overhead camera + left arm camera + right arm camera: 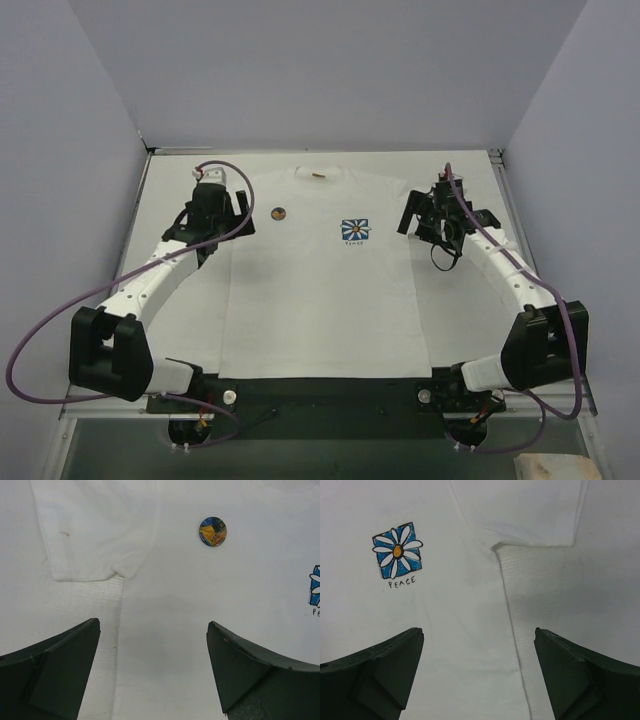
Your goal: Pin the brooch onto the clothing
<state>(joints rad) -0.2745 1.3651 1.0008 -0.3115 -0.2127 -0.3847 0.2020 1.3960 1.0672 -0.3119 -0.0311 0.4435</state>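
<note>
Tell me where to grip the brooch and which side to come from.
Pinch the brooch by opposite points of its rim, coming straight down with the open left gripper. It is a round disc lying flat on the T-shirt, so probably only its edge offers a hold.

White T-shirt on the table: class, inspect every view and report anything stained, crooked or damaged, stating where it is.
One flaw: a small brownish smudge marks the sleeve of the white short-sleeved T-shirt, seen in the left wrist view. Otherwise it lies flat, and the small round brooch sits on its chest.
</note>
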